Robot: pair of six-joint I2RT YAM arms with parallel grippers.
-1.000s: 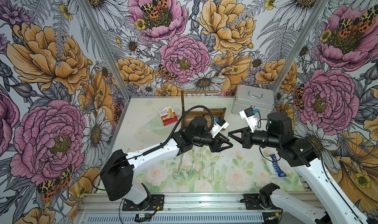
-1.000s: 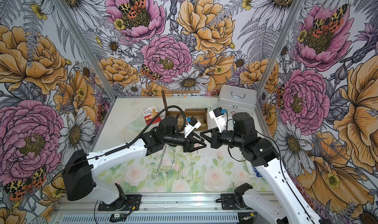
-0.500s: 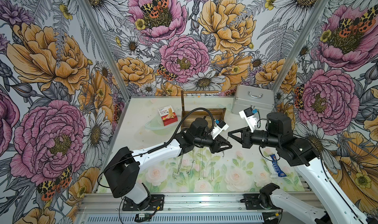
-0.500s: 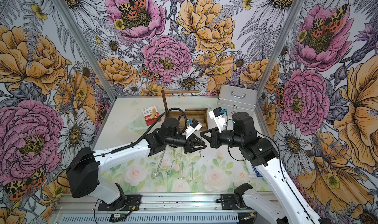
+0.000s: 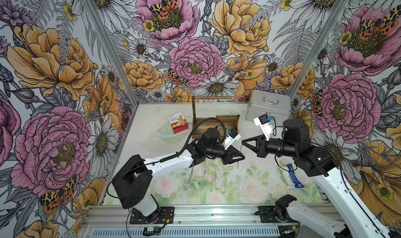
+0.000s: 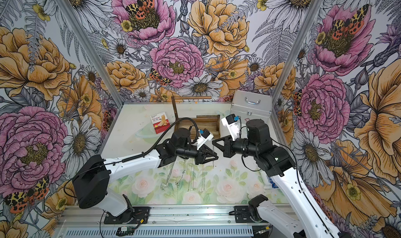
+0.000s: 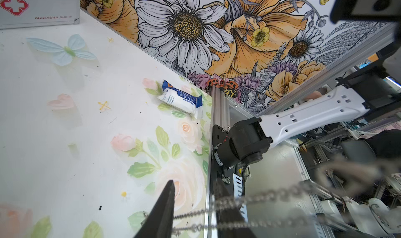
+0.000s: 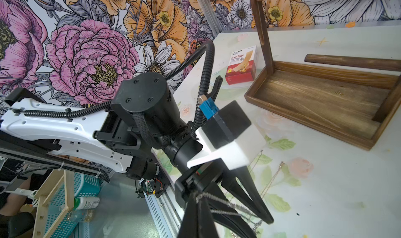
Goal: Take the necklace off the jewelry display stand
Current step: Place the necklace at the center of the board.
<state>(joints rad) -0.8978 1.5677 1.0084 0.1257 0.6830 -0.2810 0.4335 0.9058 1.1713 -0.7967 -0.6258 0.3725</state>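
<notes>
The dark brown jewelry display stand [image 5: 217,126] sits at the back of the table, and its top rod [image 5: 211,98] is bare. A thin silver necklace [image 8: 219,199] stretches between my two grippers above the table's middle. My right gripper [image 5: 243,141] is shut on one end of it, the chain coming out at its tip [image 8: 198,199]. My left gripper [image 5: 242,157] faces it almost tip to tip. The left gripper [image 7: 194,182] stands partly open, and the necklace [image 7: 238,201] runs across the gap between its two fingers.
Several other chains [image 5: 206,178] lie on the floral mat under the left arm. A silver metal case [image 5: 268,106] stands at the back right. A red bandage box [image 5: 179,123] lies left of the stand. A blue-and-white packet [image 5: 293,176] lies near the right arm.
My left gripper's jaws have narrowed a little around the chain, and the left arm has shifted slightly. The right gripper has stayed shut in place.
</notes>
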